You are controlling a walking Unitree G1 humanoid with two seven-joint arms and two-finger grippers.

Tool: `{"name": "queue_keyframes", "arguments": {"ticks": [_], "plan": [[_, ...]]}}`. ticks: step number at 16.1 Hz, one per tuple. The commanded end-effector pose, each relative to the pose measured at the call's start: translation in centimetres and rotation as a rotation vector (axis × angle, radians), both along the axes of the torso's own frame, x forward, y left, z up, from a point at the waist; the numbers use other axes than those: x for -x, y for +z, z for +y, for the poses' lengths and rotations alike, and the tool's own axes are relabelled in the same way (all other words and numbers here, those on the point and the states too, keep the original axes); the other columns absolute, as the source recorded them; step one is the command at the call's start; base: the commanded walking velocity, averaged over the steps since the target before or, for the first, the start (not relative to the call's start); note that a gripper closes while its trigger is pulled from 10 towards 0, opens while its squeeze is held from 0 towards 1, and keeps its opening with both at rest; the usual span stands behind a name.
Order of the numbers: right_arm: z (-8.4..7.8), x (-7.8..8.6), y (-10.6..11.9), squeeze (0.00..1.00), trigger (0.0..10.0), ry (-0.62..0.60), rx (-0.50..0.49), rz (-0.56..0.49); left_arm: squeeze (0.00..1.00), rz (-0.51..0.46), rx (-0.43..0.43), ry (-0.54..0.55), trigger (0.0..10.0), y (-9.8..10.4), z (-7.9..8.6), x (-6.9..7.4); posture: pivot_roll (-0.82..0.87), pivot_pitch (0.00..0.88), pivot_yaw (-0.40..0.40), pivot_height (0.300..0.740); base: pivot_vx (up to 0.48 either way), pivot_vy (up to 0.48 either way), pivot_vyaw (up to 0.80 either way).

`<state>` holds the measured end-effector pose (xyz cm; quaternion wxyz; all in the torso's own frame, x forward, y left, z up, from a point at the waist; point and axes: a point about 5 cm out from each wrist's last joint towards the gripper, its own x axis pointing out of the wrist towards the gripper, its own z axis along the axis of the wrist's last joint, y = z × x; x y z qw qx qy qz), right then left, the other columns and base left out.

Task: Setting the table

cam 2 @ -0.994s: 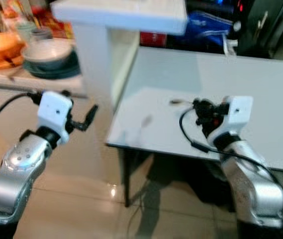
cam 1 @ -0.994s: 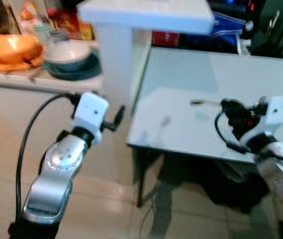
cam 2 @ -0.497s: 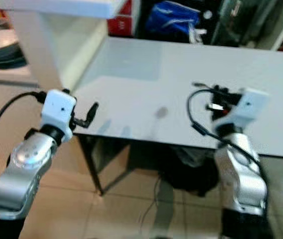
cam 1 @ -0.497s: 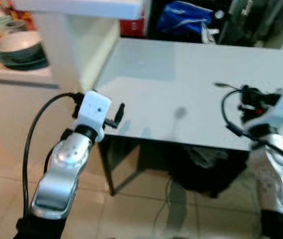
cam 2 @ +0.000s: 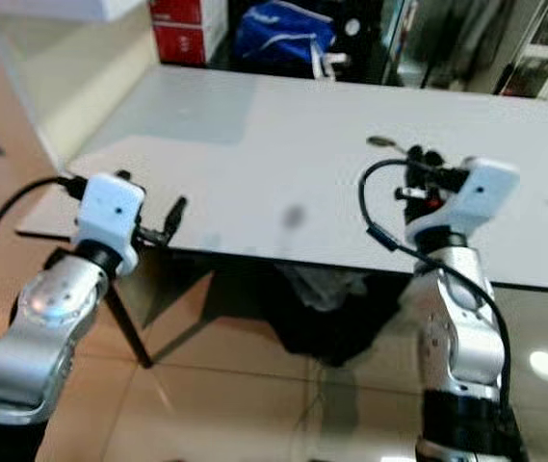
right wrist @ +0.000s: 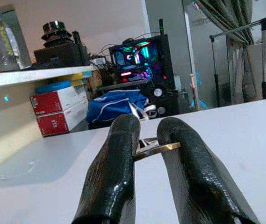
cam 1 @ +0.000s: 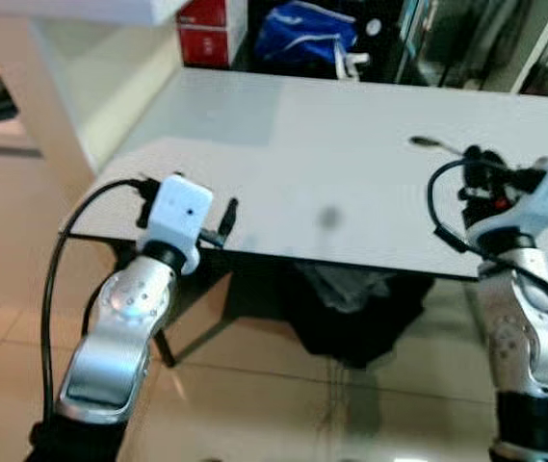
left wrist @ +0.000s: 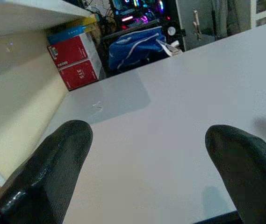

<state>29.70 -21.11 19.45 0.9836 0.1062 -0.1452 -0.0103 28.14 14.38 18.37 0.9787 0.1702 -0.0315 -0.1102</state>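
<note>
Spoon (right wrist: 154, 148): slim, metallic, pinched in right gripper (right wrist: 147, 154) above white table (cam 1: 351, 164). Left gripper (left wrist: 147, 154): spread wide, empty.

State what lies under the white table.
Under the white table sits a dark, crumpled bag-like heap on the tiled floor. The tabletop hides its upper part, so what it is stays unclear.

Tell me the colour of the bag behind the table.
Blue, with white straps; the bag shows best in the right wrist view.

White table (cam 2: 283, 144), two silver arms, right gripper (cam 2: 418, 173) holding spoon (cam 2: 385, 142)
</note>
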Motion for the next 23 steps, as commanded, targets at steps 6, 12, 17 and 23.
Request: {"name": "queue_keyframes", "arguments": {"ticks": [6, 12, 17, 23], "plan": [[0.8, -0.2, -0.7, 0.00, 10.0, 0.060, 0.004, 0.018, 0.00, -0.016, -0.011, -0.014, 10.0, 0.4, -0.2, 0.1, 0.04, 0.017, 0.019, 0.740, 0.000, -0.480, 0.00], [2.1, -0.1, -1.8, 0.00, 10.0, 0.122, -0.016, 0.058, 0.00, -0.005, 0.009, -0.007, 10.0, 0.5, -0.2, -0.1, 0.04, 0.029, 0.022, 0.740, 0.000, -0.160, 0.00], [3.9, -0.3, -2.5, 0.00, 10.0, 0.191, -0.028, 0.091, 0.00, -0.004, 0.057, -0.005, 10.0, 0.8, 0.2, 0.1, 0.04, 0.042, 0.020, 0.740, 0.307, 0.000, 0.00], [5.0, -0.4, -2.7, 0.00, 10.0, 0.229, -0.028, 0.098, 0.00, 0.011, 0.062, -0.014, 10.0, 0.6, 0.3, 0.5, 0.04, 0.045, 0.012, 0.740, 0.441, 0.000, 0.00]]}}
